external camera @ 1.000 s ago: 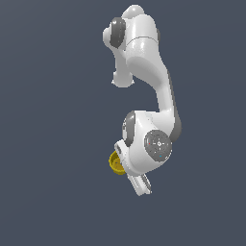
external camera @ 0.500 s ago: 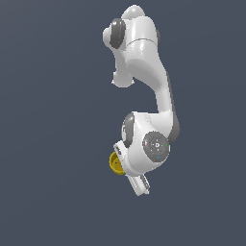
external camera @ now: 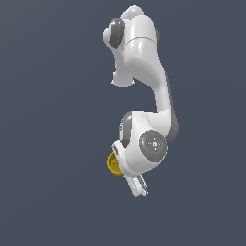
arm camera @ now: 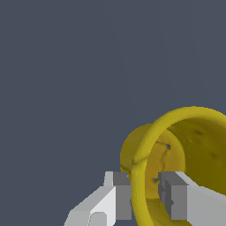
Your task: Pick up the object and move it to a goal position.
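The hand (arm camera: pixel 145 198) is seen pinching the rim of the yellow cup (arm camera: pixel 185 163), one finger outside, one inside. Since a second ago the arm and cup have shifted slightly to the left; the cup (external camera: pixel 114 163) is judged held, ready for carrying.

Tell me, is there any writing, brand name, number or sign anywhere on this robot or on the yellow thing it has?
No text can be read in either view.
The white arm shows white and grey surfaces, with small marks on a grey disc but no readable logo or number.
The yellow cup is bare; inside are only faint dark specks and a thin crack-like line, not letters.
The tool has plain grey pads around the cup's rim.
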{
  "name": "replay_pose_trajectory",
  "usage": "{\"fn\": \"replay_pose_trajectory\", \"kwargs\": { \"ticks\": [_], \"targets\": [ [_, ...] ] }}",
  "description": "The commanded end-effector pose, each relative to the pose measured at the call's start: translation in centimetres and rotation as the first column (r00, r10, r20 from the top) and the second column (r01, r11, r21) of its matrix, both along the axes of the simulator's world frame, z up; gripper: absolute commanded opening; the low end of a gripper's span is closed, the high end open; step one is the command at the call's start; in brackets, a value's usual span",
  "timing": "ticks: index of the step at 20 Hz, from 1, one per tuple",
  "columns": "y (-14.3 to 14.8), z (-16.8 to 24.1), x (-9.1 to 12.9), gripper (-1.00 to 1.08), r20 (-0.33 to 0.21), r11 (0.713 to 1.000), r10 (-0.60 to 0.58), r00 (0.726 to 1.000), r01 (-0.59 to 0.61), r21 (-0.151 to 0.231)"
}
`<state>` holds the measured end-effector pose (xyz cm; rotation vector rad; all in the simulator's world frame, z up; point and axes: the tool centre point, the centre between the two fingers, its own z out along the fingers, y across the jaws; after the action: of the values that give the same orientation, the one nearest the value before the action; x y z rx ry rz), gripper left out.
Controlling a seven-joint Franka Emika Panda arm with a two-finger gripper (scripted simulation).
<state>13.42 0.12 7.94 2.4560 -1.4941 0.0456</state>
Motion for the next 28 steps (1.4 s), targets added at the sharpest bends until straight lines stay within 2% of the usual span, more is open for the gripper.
{"fn": "replay_pose_trajectory", "kwargs": {
  "ticks": [1,6,11,16,21,25,28],
  "targets": [
    [-1.2,1.5,0.8,-1.0,0.028,1.0,-0.029,0.999,0.029,-0.004],
    [-5.1,5.7,2.5,-1.0,0.11,0.992,-0.125,0.986,0.127,-0.012],
    [-9.0,10.1,3.5,-1.0,0.191,0.975,-0.217,0.957,0.224,-0.012],
    [-12.8,14.5,3.7,-1.0,0.268,0.949,-0.303,0.914,0.316,-0.004],
    [-16.6,19.0,3.2,-1.0,0.344,0.914,-0.385,0.857,0.405,0.013],
    [-18.7,21.5,2.5,-1.0,0.385,0.891,-0.428,0.818,0.454,0.025],
    [-19.6,22.6,2.1,-1.0,0.403,0.88,-0.446,0.799,0.475,0.031]
  ]
}}
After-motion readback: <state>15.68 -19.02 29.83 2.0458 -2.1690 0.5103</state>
